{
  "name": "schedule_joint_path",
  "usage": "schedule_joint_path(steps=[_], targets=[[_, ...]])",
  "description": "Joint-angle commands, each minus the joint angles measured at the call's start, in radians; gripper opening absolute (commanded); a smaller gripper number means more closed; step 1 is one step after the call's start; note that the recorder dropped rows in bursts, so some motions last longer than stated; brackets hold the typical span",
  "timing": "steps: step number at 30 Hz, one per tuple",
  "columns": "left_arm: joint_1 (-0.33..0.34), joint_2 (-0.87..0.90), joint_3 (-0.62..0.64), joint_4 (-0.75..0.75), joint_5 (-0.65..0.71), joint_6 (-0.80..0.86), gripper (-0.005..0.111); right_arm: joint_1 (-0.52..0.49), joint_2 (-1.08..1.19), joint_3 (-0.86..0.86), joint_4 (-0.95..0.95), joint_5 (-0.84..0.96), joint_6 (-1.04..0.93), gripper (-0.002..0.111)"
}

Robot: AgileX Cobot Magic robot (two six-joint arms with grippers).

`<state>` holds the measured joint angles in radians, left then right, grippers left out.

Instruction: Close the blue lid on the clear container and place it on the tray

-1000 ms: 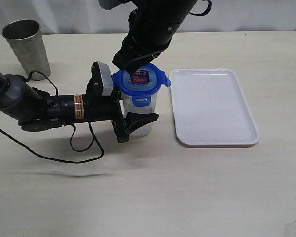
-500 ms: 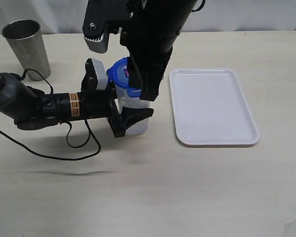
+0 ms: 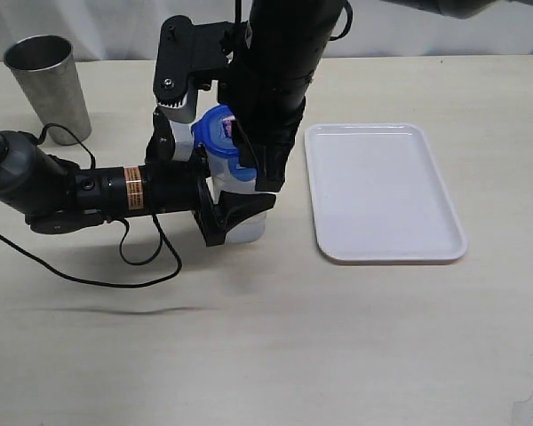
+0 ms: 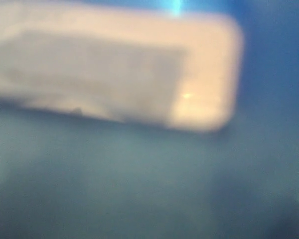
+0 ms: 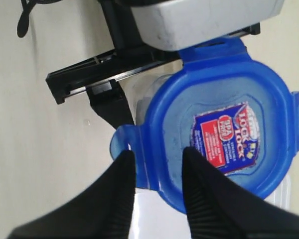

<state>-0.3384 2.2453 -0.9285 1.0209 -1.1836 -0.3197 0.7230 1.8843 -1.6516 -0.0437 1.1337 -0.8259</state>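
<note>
Table (image 3: 355, 337) – pale, matte, fills the scene.

Right arm (image 3: 280, 62) – bulky, black, comes down from the far side over the middle of the table and hides the right part of the container top.

Left arm (image 3: 35, 182) – lies low and level, reaching in from the left edge, with a black cable (image 3: 147, 266) looping on the table near it.

The tray (image 3: 386, 191) – white, flat on the table at right of centre.

Steel cup (image 3: 46, 84) – upright, far left corner, well apart from everything else.

The clear container (image 3: 247, 231) – is held a little above the table just left of the tray, not touching it. The left gripper (image 3: 240, 200) is clamped round its body; the near finger (image 3: 249, 206) lies against the near wall, and the far finger is hidden.

The blue lid (image 5: 177, 129) – sits on top of the container, label (image 5: 228, 137) facing up. Three tabs stick out past the rim in the right wrist view.

Right gripper (image 5: 158, 153) – points down over the lid's edge, its two ribbed fingers (image 5: 122, 199) a narrow gap apart, with blue rim showing between them. Whether the tips touch the lid, cannot tell.

Left wrist view – only blue and pale blur, nothing readable.
</note>
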Motion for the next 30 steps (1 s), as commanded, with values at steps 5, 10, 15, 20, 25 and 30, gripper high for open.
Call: schedule_joint_path(steps=[5, 10, 15, 20, 25, 30], targets=[[0.001, 0.0, -0.004, 0.009, -0.026, 0.0, 0.0, 0.0, 0.088, 0.007, -0.016, 0.015, -0.005, 0.042], [0.001, 0.0, -0.004, 0.009, -0.031, 0.0, 0.0, 0.0, 0.119, 0.007, -0.016, 0.012, -0.005, 0.042], [0.001, 0.0, -0.004, 0.011, -0.038, -0.04, 0.0, 0.0, 0.15, 0.012, -0.016, -0.017, -0.001, 0.042], [0.001, 0.0, -0.004, 0.014, -0.038, -0.051, 0.0, 0.0, 0.15, 0.085, -0.039, -0.149, -0.011, 0.042], [0.001, 0.0, -0.004, 0.014, -0.038, -0.051, 0.0, 0.0, 0.15, 0.161, -0.053, -0.208, -0.011, 0.037], [0.001, 0.0, -0.004, 0.018, -0.038, -0.051, 0.0, 0.0, 0.15, 0.225, -0.055, -0.293, -0.011, 0.037]])
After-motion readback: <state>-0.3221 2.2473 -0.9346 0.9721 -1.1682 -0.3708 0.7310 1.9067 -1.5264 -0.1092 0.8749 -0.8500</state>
